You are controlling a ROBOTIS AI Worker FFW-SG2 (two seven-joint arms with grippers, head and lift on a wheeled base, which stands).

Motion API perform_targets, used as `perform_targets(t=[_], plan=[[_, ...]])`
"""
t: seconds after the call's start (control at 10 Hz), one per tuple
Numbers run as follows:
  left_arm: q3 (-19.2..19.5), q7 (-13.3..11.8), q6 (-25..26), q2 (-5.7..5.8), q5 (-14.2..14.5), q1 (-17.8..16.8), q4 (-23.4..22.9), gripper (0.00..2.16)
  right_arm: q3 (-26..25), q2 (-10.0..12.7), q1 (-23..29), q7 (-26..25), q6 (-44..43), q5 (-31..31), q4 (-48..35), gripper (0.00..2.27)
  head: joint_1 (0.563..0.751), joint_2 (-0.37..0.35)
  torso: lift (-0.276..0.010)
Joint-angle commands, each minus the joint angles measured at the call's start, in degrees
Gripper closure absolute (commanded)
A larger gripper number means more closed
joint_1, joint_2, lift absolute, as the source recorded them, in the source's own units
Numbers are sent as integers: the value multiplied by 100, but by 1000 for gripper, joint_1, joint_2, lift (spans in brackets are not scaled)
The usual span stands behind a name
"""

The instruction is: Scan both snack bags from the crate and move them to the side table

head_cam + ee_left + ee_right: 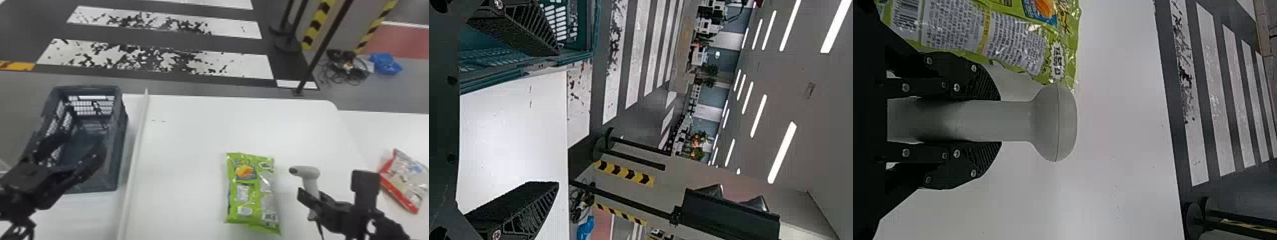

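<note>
Head view: left gripper (83,143) spread near crate (120,137) at left; right gripper (311,195) clamps scanner (307,173) beside glossy green snack bag (250,193).

Left hand (83,142) spread; crate (504,71) behind; distant plants (699,145), perhaps.

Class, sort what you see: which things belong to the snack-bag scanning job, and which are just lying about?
Part of the job:
green bag, on the table
red-and-white bag, on the side table
scanner, in the right gripper
crate

Just lying about:
cables, on the floor
blue bundle, beside them
</note>
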Motion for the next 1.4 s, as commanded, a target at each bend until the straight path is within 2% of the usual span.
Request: perform_targets(t=[0.0,0.3,0.5,0.8,1.1,1.3], plan=[[4,1,59,0,-8,3,-48,66,-27,-164,-399,7,-158,101,581,2253,695,-146,-29],[-22,28,217,0,-35,-32,-83,66,-299,-463,-760,174,-914,127,1478,2253,695,-206,-29],[-93,28,234,0,-52,-59,-74,66,-475,-630,-997,613,-1424,75,2163,2253,695,-254,-29],[-137,10,252,9,-44,-94,-65,66,-545,-762,-1269,1140,-2162,154,3086,2253,695,-295,-29],[-128,1,252,9,-44,-94,-48,66,-396,-858,-1507,1219,-2549,338,3710,2250,695,-308,-29],[-137,-7,252,0,-52,-94,-30,66,-387,-849,-1498,1211,-2567,321,3754,1696,695,-308,-29]])
